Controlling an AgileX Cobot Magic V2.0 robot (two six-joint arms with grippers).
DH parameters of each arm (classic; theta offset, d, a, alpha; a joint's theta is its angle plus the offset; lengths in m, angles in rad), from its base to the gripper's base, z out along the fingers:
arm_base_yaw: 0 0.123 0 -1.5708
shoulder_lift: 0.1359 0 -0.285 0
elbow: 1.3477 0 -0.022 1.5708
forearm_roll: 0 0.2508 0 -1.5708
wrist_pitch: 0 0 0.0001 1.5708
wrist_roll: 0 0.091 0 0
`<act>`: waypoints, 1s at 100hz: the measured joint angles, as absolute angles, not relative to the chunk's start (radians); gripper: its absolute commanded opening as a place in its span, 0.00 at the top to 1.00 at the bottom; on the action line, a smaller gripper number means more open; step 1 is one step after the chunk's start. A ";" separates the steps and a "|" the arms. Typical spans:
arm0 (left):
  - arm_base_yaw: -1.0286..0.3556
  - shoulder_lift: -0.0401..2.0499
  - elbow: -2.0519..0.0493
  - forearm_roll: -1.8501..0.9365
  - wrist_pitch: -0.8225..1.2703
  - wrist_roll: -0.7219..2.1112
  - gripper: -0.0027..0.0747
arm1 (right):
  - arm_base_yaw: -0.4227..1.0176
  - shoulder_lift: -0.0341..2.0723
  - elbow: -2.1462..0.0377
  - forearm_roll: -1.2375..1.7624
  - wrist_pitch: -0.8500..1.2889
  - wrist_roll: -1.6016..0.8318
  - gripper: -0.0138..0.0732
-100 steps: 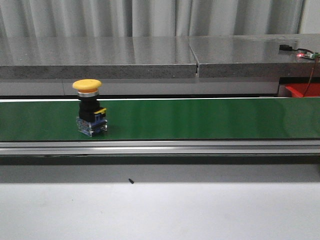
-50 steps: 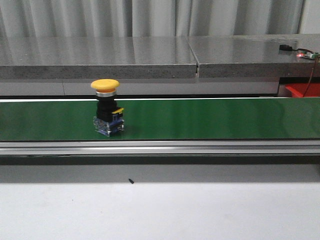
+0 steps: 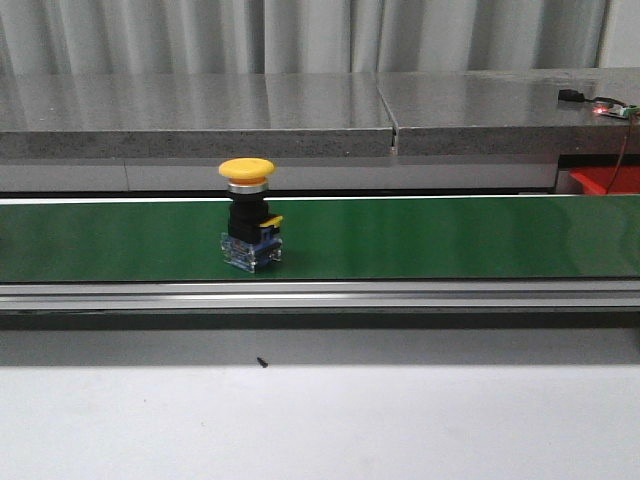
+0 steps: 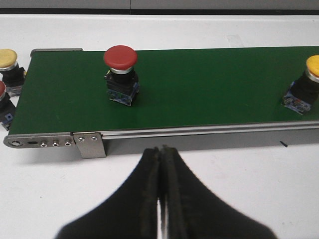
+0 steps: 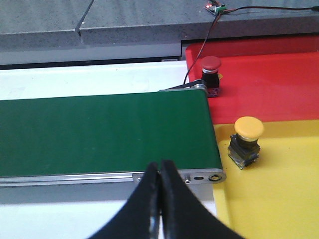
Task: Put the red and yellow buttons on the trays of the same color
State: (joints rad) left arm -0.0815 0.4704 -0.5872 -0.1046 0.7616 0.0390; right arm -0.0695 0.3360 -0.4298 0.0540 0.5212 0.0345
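A yellow mushroom-cap push button [image 3: 248, 216] stands upright on the long green conveyor belt [image 3: 420, 238], left of its middle. Behind the belt runs a grey speckled stone ledge [image 3: 300, 112] beneath pale pleated curtains [image 3: 300, 35]; a white tabletop [image 3: 320, 420] lies before it. The black left gripper [image 4: 160, 164] and the black right gripper [image 5: 160, 174] both hover with fingers pressed together, holding nothing.

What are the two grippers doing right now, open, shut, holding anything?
Left gripper: shut, empty, hanging short of the green belt.
Right gripper: shut, empty, near the belt's end by the yellow tray.
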 measured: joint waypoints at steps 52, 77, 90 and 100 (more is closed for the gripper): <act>-0.082 0.470 -0.587 -0.105 0.762 0.039 0.99 | -0.069 0.336 -0.430 0.054 0.521 0.035 0.92; -0.082 0.470 -0.587 -0.105 0.762 0.039 0.99 | -0.069 0.336 -0.430 0.054 0.521 0.035 0.92; -0.082 0.470 -0.587 -0.105 0.762 0.039 0.99 | -0.069 0.336 -0.430 0.054 0.521 0.035 0.92; -0.082 0.470 -0.587 -0.105 0.762 0.039 0.99 | -0.069 0.347 -0.430 0.054 0.523 0.035 0.92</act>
State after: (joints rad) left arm -0.0815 0.4704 -0.5872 -0.1046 0.7616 0.0390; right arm -0.0695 0.3469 -0.4298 0.0540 0.5235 0.0345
